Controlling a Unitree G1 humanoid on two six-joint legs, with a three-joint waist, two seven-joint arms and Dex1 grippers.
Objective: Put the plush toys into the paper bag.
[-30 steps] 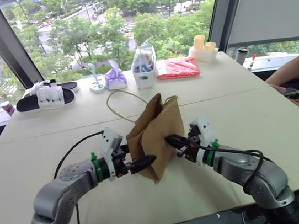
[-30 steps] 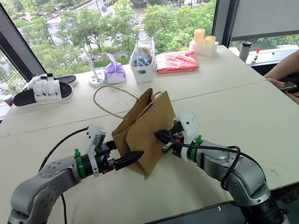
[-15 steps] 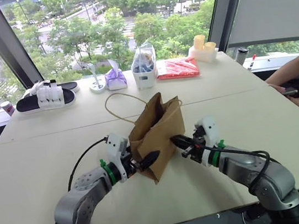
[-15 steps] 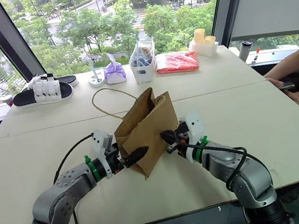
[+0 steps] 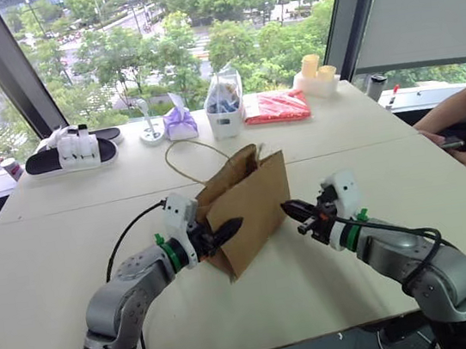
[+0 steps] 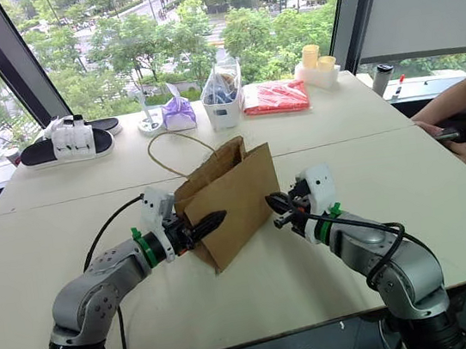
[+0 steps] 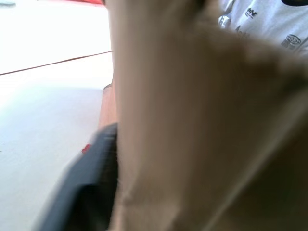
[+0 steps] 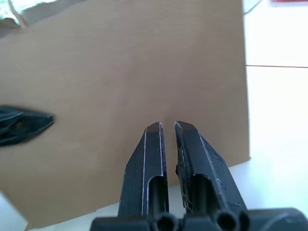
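L gripper (image 5: 227, 227) is at the paper bag (image 5: 250, 202) wall, at its near edge; whether it's gripping, and how tight, can't tell. Needs a firm hold w/o crumpling, keeping the mouth open. R gripper (image 5: 291, 210), nearly shut, empty, is hovering just beside the bag's face, apart. Plush toys aren't visible.

An upper-floor office: white tables (image 5: 366, 130) beside large windows (image 5: 179, 34) overlooking treetops.
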